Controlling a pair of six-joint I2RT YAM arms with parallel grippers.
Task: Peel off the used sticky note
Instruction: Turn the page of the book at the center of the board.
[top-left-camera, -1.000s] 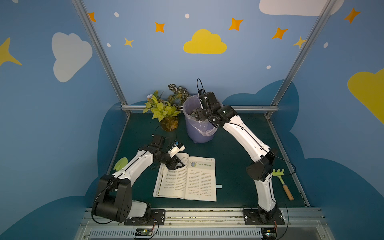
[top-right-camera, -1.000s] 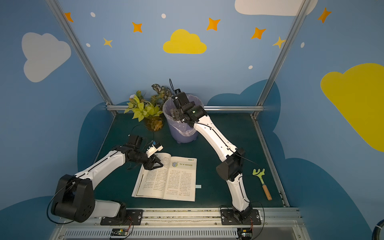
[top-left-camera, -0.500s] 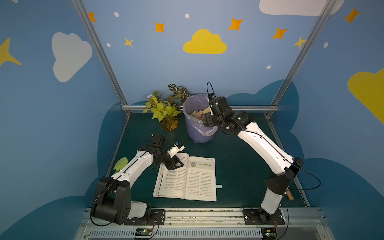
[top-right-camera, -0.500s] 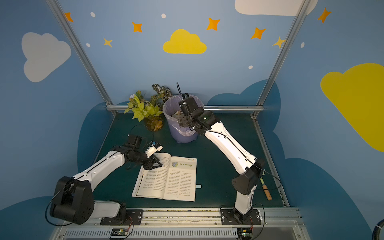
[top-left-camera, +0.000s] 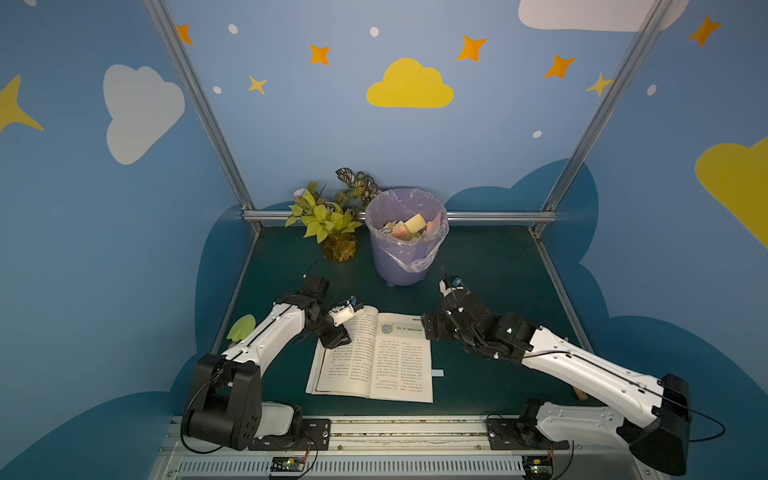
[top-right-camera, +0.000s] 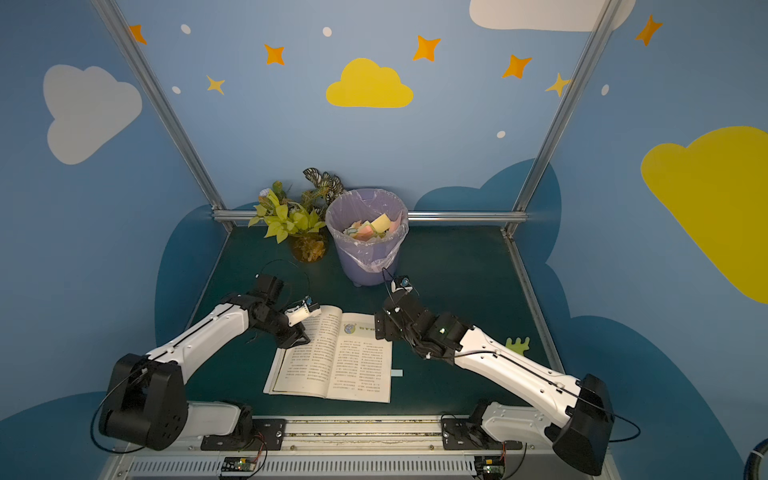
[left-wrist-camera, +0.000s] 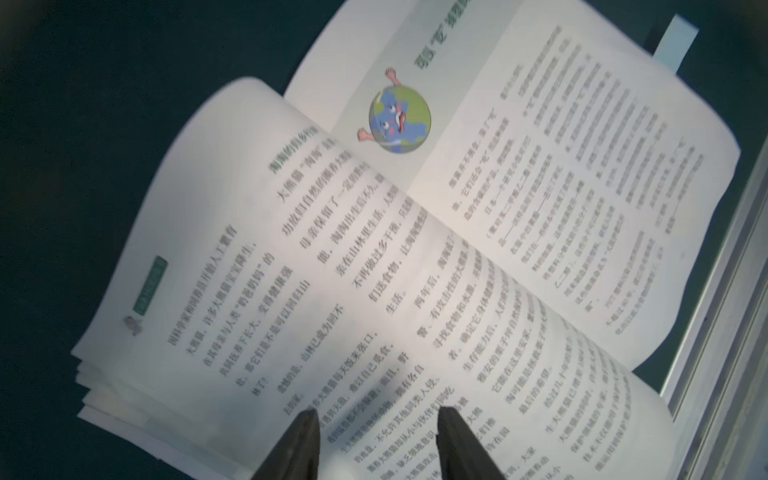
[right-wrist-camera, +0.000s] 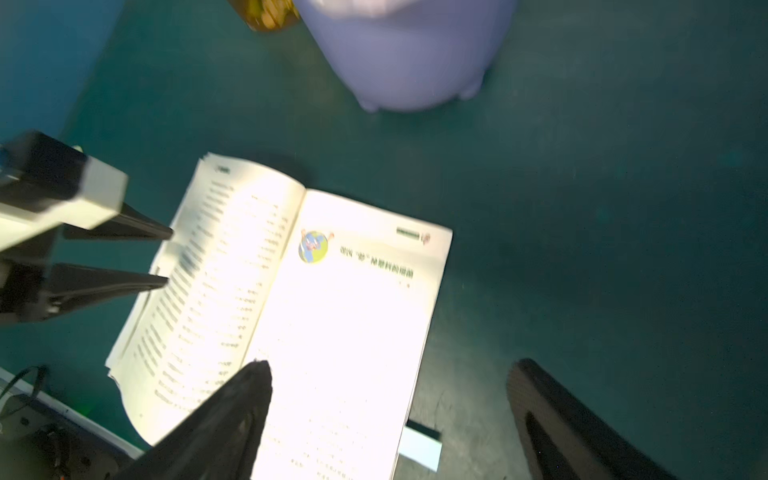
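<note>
In a top view, the sticky note (top-left-camera: 437, 372) juts sideways from the right page edge of the book (top-left-camera: 399, 365), nearer the right gripper (top-left-camera: 430, 328). Left wrist view: left gripper (left-wrist-camera: 376, 413), narrowly parted, over the opposite page. Right wrist view: note between the wide, empty right fingers (right-wrist-camera: 245, 399).

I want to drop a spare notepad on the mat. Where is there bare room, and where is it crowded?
Widest bare mat: back right, between the bin and the right frame rail. A smaller patch lies between the plant and the left rail. Crowded: around the book, under the left tool and right tool, plus its blue note.
</note>
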